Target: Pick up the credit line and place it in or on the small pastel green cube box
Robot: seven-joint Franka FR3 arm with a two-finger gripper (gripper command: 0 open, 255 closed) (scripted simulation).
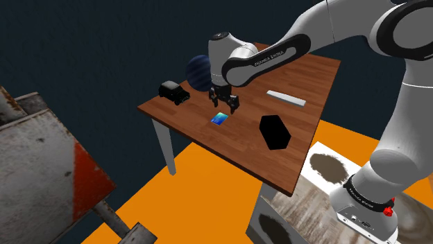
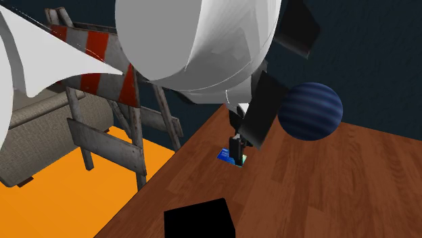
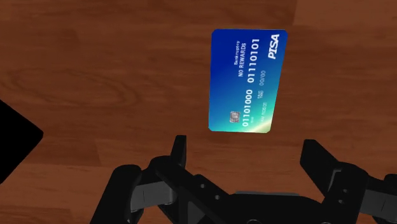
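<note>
The glossy blue rectangular credit card (image 3: 248, 81), round-cornered and printed with white digits and the words NO REWARDS and PISA, lay flat on the reddish-brown wood-grain bench (image 3: 95, 83). The all-black pincer (image 3: 245, 151) hung just above it, fingers spread and touching nothing. In the shoulder view a matte black cube-shaped block (image 1: 275, 132) stood at about three o'clock from the card, and a dark blue striped sphere (image 1: 198, 73) at eleven o'clock.
</note>
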